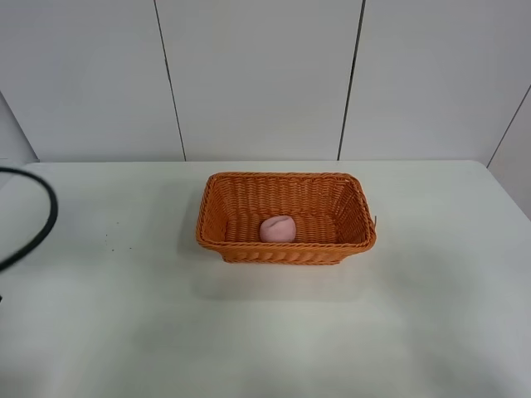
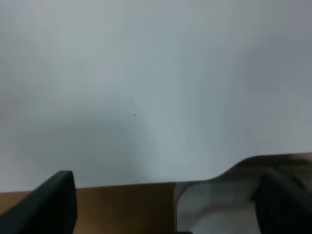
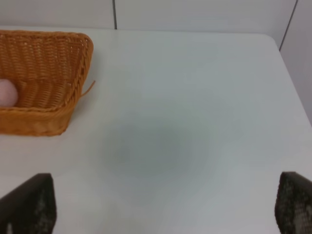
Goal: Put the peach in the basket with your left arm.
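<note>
The pale pink peach point(image 1: 278, 228) lies inside the orange wicker basket point(image 1: 217, 236), near its front wall, at the middle of the white table. It also shows at the edge of the right wrist view point(image 3: 7, 92), inside the basket point(image 3: 73, 73). My left gripper point(image 2: 165, 197) is open and empty, its fingers point(image 2: 53, 200) wide apart over the table's edge, away from the basket. My right gripper point(image 3: 165, 204) is open and empty, to the right of the basket. Neither gripper shows in the exterior high view.
A black cable point(image 1: 37, 228) loops in at the table's left edge. The white table point(image 1: 431, 315) runs back to a white panelled wall. In the left wrist view the table's edge point(image 2: 122, 184) shows with brown floor below.
</note>
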